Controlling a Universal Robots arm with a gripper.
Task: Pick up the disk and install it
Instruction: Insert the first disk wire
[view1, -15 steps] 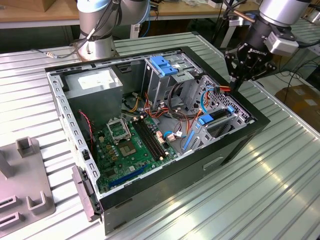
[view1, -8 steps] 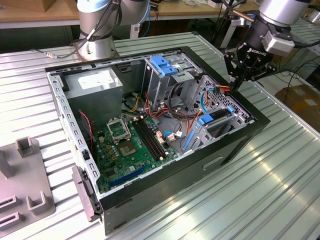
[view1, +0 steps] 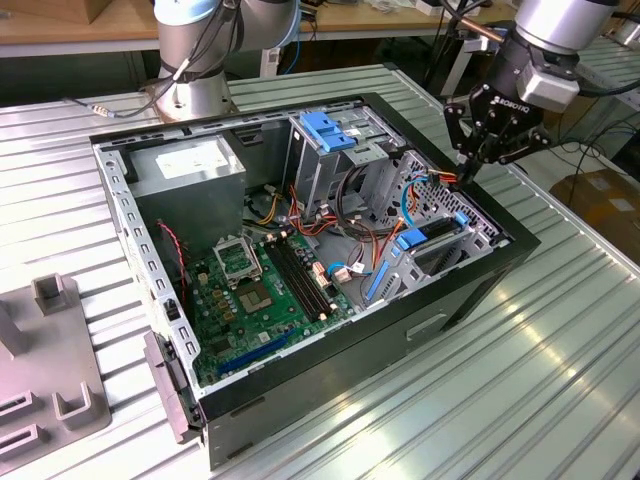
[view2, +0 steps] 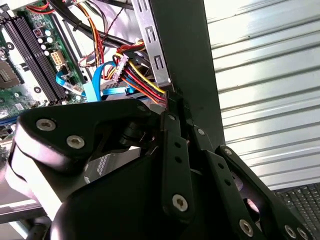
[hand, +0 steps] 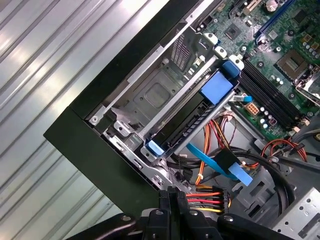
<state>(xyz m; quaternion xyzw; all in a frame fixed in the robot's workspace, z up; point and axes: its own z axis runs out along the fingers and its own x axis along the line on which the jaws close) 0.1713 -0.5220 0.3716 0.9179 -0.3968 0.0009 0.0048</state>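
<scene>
Ribbed, shiny sheet metal forms the counter (view1: 560, 380), its long grooves catching streaks of light. On it lies a black computer case (view1: 330, 372) with its side panel off. Inside are a green motherboard (view1: 262, 290) and a boxy grey power supply (view1: 190, 165). A grey perforated drive cage capped by a blue plastic bracket (view1: 330, 130) stands there too. A flat grey fixture (view1: 50, 385) with upright blocks sits at the exterior view's left. The arm's round silver base (view1: 195, 70) stands behind the case.

The disk (hand: 216, 89) (view1: 412, 240) sits in the stamped-metal bay at the case's corner, by the black side wall. Its bright blue caddy rail runs along a dark, flat slab, with a broad blue handle at one end and a small blue tab at the other. It looks seated level in the bay, though I cannot tell whether it is fully home.

The gripper (view1: 467, 172) (hand: 172, 194) (view2: 175, 100) is matte black, with jointed links and round bolts. It hangs over the case's rim just beside that bay. Its slim fingers are drawn together into a narrow point with a bundle of wires held between them. From the tips runs the bundle of red, yellow and black wires (hand: 210, 202) ending in a pale connector. A flat blue ribbon cable (hand: 220, 162) lies between the bundle and the bay.
</scene>
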